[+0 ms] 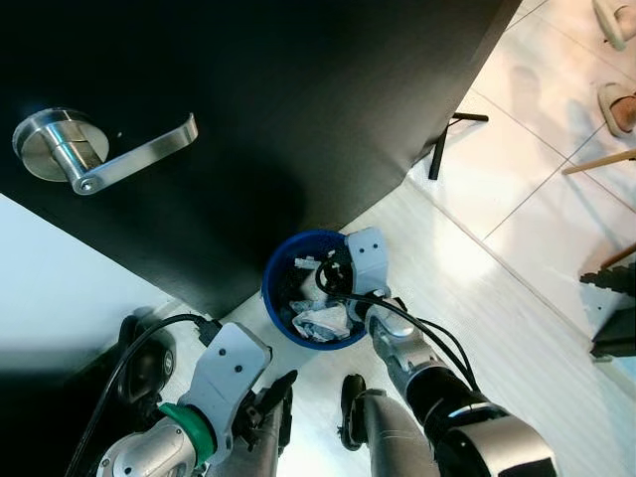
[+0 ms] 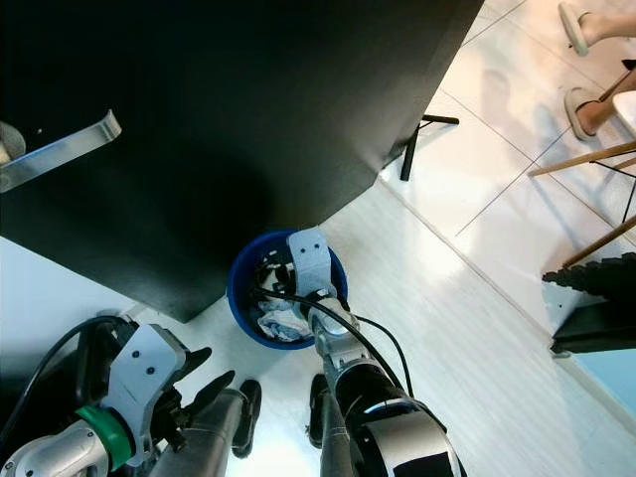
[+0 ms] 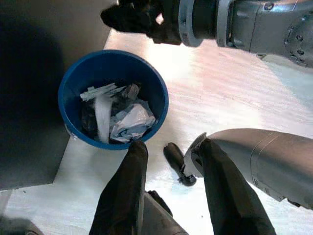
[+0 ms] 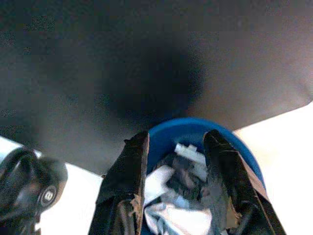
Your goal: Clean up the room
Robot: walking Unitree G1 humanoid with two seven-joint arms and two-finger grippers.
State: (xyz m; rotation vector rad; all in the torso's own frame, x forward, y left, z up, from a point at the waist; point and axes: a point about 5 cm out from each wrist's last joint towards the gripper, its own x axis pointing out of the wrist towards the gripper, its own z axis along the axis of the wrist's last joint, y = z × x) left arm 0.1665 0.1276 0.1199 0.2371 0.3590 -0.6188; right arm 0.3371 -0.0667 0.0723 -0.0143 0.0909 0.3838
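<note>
Pale plank flooring [image 1: 517, 328] meets a black door [image 1: 298, 109] with a silver lever handle [image 1: 99, 149]; at six o'clock beneath it stands a round blue plastic bin [image 1: 273, 293] of crumpled paper [image 1: 320, 320]. Left wrist view: left gripper [image 3: 168, 149] parted, empty, beside the bin. Right wrist view: right gripper [image 4: 176, 144] spread, empty, over the bin's rim.

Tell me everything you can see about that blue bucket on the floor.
The blue bucket is round, open-topped and looks like plastic. It stands upright on the pale floor, close beside the corner of a black door. It holds crumpled white paper and some darker scraps, heaped below the rim. The right tool hangs open directly over it; whether it touches the bucket cannot be told. The left tool, also open, sits nearby, apart from it.
</note>
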